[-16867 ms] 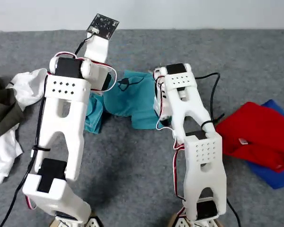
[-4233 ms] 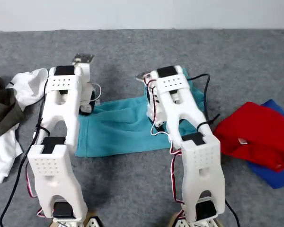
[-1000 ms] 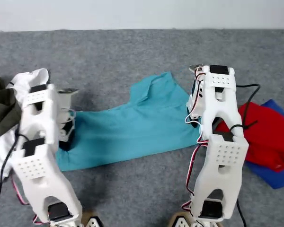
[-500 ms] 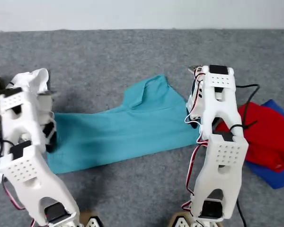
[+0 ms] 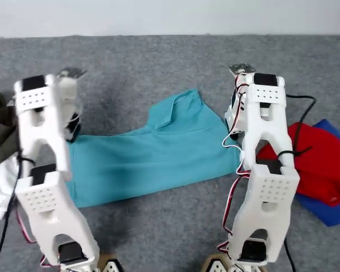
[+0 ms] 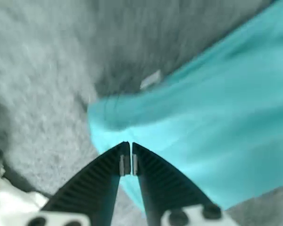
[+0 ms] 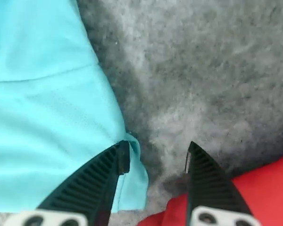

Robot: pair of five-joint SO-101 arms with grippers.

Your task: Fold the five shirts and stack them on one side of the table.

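Observation:
A teal shirt (image 5: 153, 153) lies spread out flat across the middle of the grey carpet, sleeve toward the far side. My left gripper (image 6: 127, 162) is shut and hangs over the shirt's left end (image 6: 203, 117); I cannot tell whether any cloth is pinched. My right gripper (image 7: 155, 160) is open at the shirt's right edge (image 7: 42, 94), one finger over the collar and the other over bare carpet. In the high view the left arm (image 5: 42, 130) stands at the shirt's left end and the right arm (image 5: 263, 130) at its right end.
A red shirt (image 5: 314, 161) lies folded on a blue one (image 5: 328, 212) at the right, close to my right gripper (image 7: 273, 188). A crumpled white shirt (image 5: 3, 181) and a dark green one (image 5: 0, 130) lie at the left edge.
The left arm has come down from the far side to the shirt's left end, and the bunched shirt has been spread out. The right arm has moved to the right. The shirt lies stretched flat.

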